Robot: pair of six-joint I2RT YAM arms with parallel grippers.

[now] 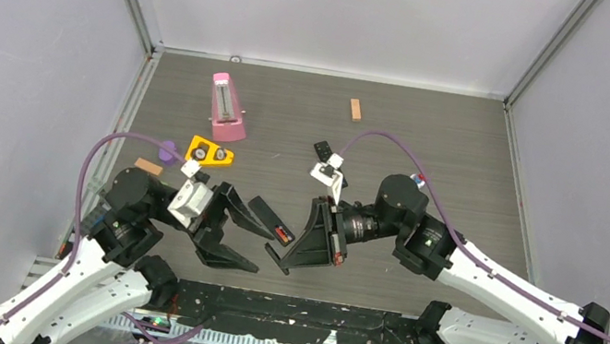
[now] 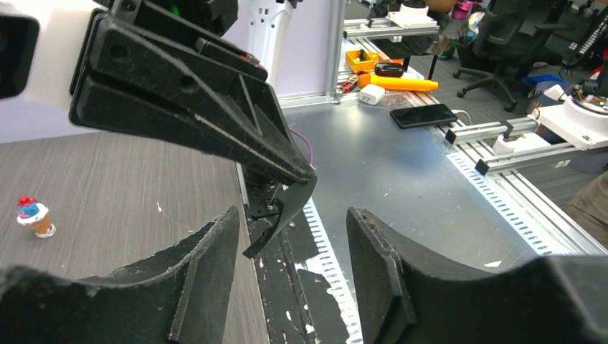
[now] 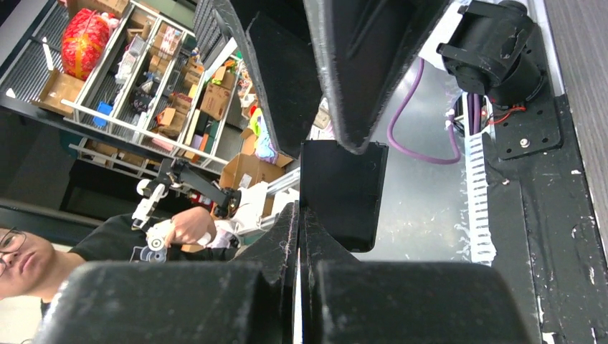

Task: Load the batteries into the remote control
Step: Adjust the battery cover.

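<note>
The remote control [image 1: 268, 215] is a black bar lying on the table between the two arms; a small red-and-dark cell [image 1: 280, 232] seems to sit at its near end. No other batteries show. My left gripper [image 1: 262, 252] [image 2: 294, 222] is open and empty, just near of the remote. My right gripper [image 1: 292, 252] [image 3: 300, 215] is shut on a thin black cover plate [image 3: 343, 193], which hangs from its tips in the left wrist view [image 2: 287, 208]. The two grippers' tips nearly face each other.
A pink metronome [image 1: 226, 109], a yellow part [image 1: 211, 153], a purple piece [image 1: 165, 150] and a tan block [image 1: 148, 166] lie to the left. A wooden block [image 1: 355, 108] and a small black item [image 1: 322, 149] lie further back. A toy ice cream [image 2: 34, 216] stands on the table.
</note>
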